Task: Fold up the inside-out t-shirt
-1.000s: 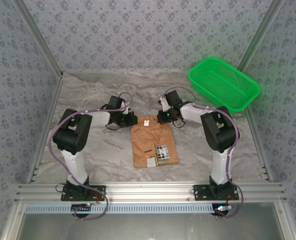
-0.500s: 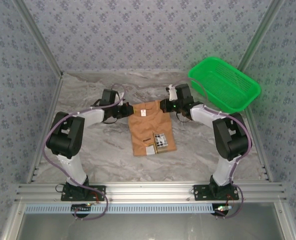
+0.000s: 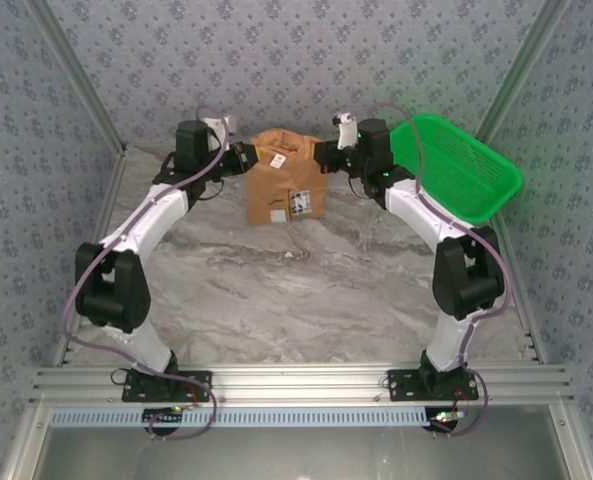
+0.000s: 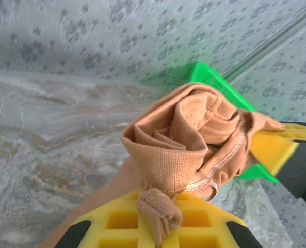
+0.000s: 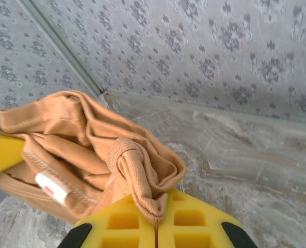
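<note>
The inside-out t-shirt [image 3: 282, 180], orange-tan and folded narrow, hangs in the air near the back wall between my two grippers. My left gripper [image 3: 244, 156] is shut on its left top corner. My right gripper [image 3: 322, 155] is shut on its right top corner. A printed label [image 3: 301, 201] faces the near edge on its lower part. In the left wrist view the bunched cloth [image 4: 178, 144] is pinched between my yellow fingers [image 4: 116, 227]. In the right wrist view a fold of the shirt [image 5: 134, 173] is clamped in the yellow fingers [image 5: 194, 222], and a white neck label [image 5: 50, 186] shows.
A green mesh basket [image 3: 481, 185] stands at the back right, close beside my right arm. The marble table [image 3: 306, 290] stretches toward the near edge below the shirt. Patterned walls close in the back and both sides.
Both grippers have lifted the shirt off the middle of the table and carried it up and toward the back wall. The arms have stretched out.
</note>
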You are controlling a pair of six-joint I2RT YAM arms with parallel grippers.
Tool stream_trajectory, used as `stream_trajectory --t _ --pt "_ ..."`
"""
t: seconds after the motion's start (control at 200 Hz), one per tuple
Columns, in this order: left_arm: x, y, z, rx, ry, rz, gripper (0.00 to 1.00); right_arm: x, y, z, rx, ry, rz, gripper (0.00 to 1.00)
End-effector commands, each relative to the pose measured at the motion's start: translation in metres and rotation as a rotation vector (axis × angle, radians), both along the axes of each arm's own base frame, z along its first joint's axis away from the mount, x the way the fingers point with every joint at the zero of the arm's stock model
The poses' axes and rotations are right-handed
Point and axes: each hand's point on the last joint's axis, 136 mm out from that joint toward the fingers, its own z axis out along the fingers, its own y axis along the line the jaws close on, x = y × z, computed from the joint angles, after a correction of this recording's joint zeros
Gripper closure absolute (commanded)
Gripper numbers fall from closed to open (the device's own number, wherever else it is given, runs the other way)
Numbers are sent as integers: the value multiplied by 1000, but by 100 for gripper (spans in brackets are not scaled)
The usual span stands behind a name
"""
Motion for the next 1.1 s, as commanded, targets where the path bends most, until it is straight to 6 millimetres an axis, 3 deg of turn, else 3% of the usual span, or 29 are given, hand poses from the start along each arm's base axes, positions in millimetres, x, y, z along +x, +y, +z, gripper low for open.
stream_trajectory --t 0.0,0.095,0.13,0.285,0.4,0.555,0.984,1.094 --pt "-24 -4 -6 17 4 -34 100 -27 -3 9 -14 -47 36 100" --pt "-52 -11 -33 10 64 -73 100 -56 -7 -17 -26 -9 45 100" --pt "-63 -13 -43 13 86 -77 100 -71 -8 -38 -34 31 52 100" --pt "-122 -21 -100 60 200 -117 100 -128 -14 -89 -60 137 45 100" --pt "-141 -23 -121 68 240 -108 100 -145 -25 -110 -73 193 5 100" --pt "-130 -21 -135 108 240 -81 100 -136 -27 -129 -128 249 -14 100" --pt "-75 -4 -216 230 373 12 100 -79 -16 -208 -288 418 -22 98" --pt "-66 -3 -235 247 412 20 90 -67 -23 -231 -344 479 -49 90"
